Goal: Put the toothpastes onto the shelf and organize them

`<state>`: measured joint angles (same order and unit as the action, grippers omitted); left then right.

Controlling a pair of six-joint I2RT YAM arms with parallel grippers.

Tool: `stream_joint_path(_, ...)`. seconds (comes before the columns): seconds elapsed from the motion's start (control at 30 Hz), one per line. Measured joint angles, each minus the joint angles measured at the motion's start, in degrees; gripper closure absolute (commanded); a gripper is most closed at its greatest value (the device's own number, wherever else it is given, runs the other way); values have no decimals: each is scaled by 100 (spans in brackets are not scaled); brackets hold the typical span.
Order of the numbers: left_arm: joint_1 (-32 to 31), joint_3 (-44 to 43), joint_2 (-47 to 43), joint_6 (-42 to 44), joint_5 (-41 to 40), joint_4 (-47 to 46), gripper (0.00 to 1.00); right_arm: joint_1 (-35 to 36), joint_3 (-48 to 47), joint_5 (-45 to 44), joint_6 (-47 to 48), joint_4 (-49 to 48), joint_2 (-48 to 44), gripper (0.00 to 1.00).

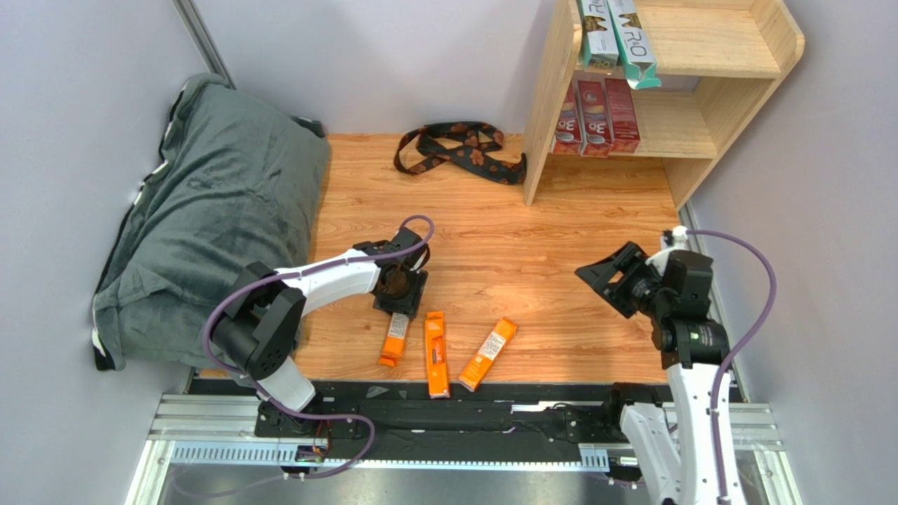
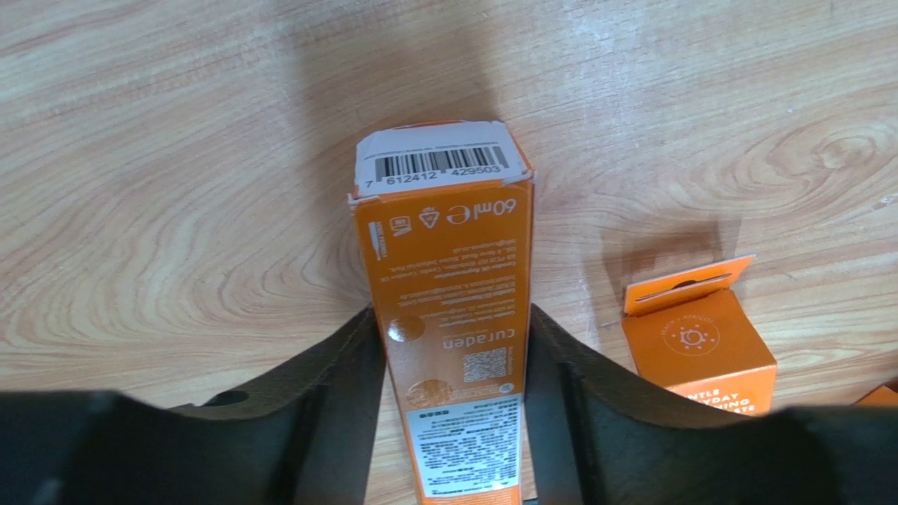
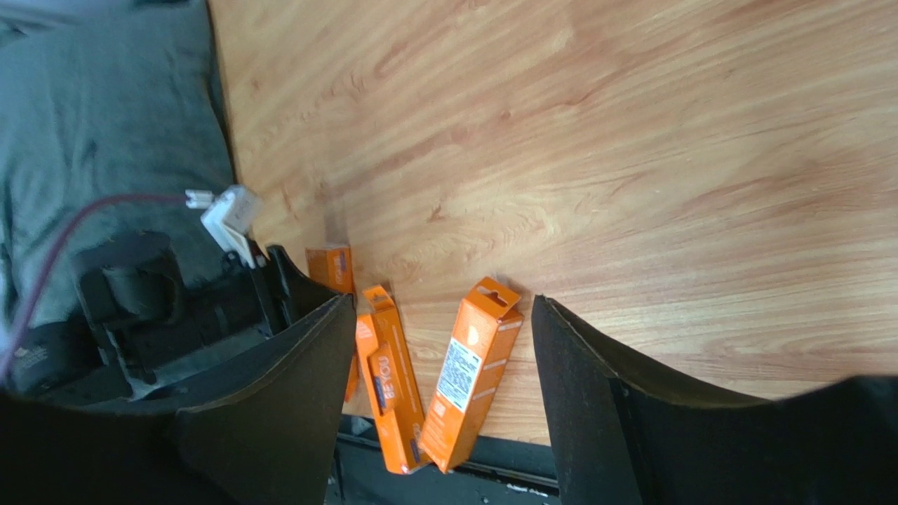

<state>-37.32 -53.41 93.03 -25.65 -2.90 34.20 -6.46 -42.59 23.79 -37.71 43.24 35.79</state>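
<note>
Three orange toothpastes lie near the table's front edge. My left gripper (image 1: pixel 398 300) is down over the far end of the leftmost one (image 1: pixel 394 339). In the left wrist view both black fingers are at the sides of this orange box (image 2: pixel 448 274), and the left gripper (image 2: pixel 451 347) is closing on it. The middle box (image 1: pixel 435 354) and the right box (image 1: pixel 488 355) lie loose. My right gripper (image 1: pixel 611 276) hangs open above the table with nothing in it (image 3: pixel 443 316). On the wooden shelf (image 1: pixel 785 37), red boxes (image 1: pixel 596 118) stand on the lower tier; a silver-white (image 1: pixel 598 32) and a teal box (image 1: pixel 636 42) lie on top.
A black-and-brown patterned strap (image 1: pixel 459 147) lies on the table left of the shelf's foot. A large dark grey cushion (image 1: pixel 200 210) fills the left side. Grey walls close in left, back and right. The black rail (image 1: pixel 527 405) runs along the front edge.
</note>
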Motion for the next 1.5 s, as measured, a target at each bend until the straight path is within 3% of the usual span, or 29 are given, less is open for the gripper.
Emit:
stream_joint_path(0.33, 0, -164, -299, -2, 33, 109, 52, 3650, -90, -1950, -660, -802, 1272, 33)
stream_joint_path(0.63, 343, -540, -1453, -444, 1163, -229, 52, 5834, -334, -3565, -793, -1738, 1952, 34)
stream_joint_path(0.87, 1060, -192, -2402, -1596, 2382, -1381, 52, 6981, -426, -4463, -531, -2581, 2277, 34)
stream_joint_path(1.1, 1272, 597, -2697, -3272, 3305, -2983, 52, 7987, -608, -5340, 116, -3289, 2618, 34)
stream_joint_path(1.3, 1272, 688, -2533, -4146, 3849, -3969, 52, 8181, -785, -5731, 518, -3593, 2782, 34)
stream_joint_path(1.5, 1274, 695, -2529, -4422, 4037, -4343, 52, 8179, -863, -6133, 581, -3657, 2955, 37)
